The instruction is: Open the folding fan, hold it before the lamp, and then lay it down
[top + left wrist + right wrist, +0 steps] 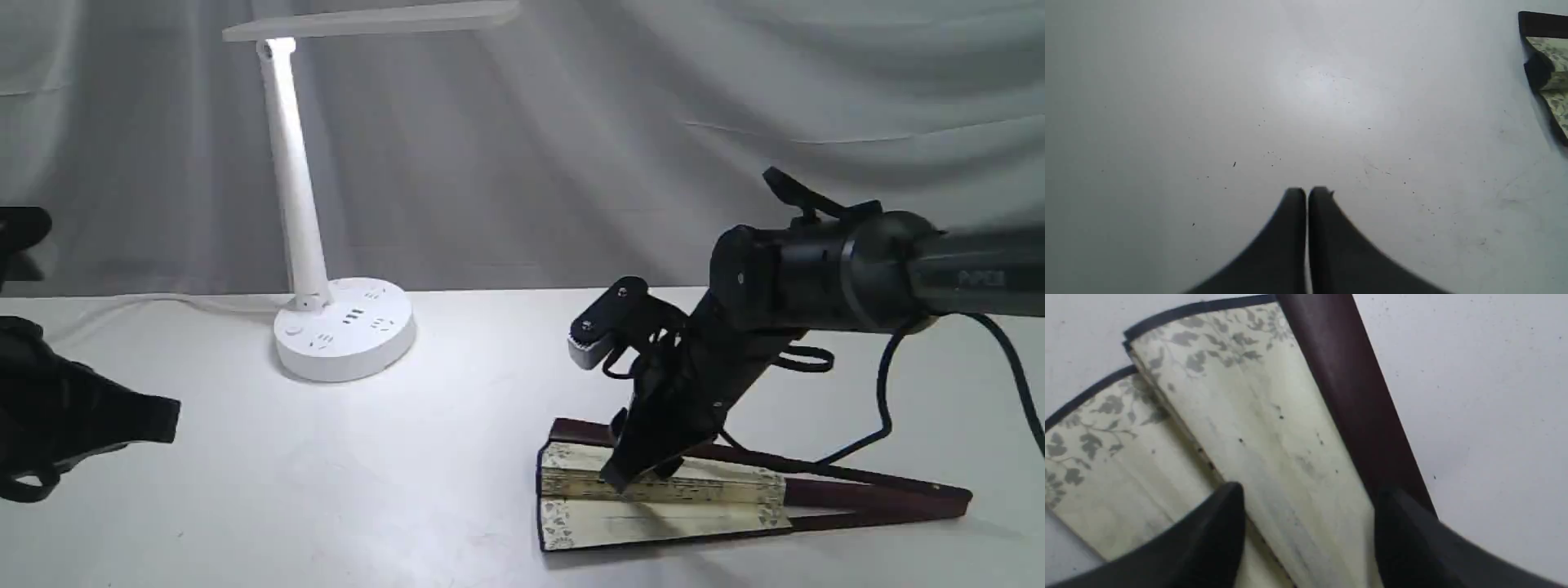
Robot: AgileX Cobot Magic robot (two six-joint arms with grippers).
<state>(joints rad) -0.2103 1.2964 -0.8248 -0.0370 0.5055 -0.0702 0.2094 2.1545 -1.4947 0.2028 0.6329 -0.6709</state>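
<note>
Two arms share a white surface [392, 506], and only the right one is at the folding fan [669, 519]. The fan lies on the surface at the near right of the exterior view, barely spread. Two cream pleats with a grey floral border and a black edge show at its wide end, which points toward the middle of the scene. The dark maroon ribs run off to the right and meet at the pivot, and one maroon guard lies along the far side of the leaf.

The right pincer [1310, 494] angles steeply down onto the leaf end with its jaws wide. In the right wrist view one finger sits at the crease between the two pleats and the other over the inner edge of the maroon guard, so only the upper pleat lies between them. Whether the fingers actually press on the paper is hard to judge, as the tips are blurred.

The left pincer [1306, 192] hangs over bare surface at the left, well apart from the fan, jaws closed together with nothing between them.

The lamp [292, 196] stands upright at the back left, its round socketed base on the surface and its slim stem rising to a flat bar head. Its white cord [163, 302] trails left. Fan and lamp are well apart.
</note>
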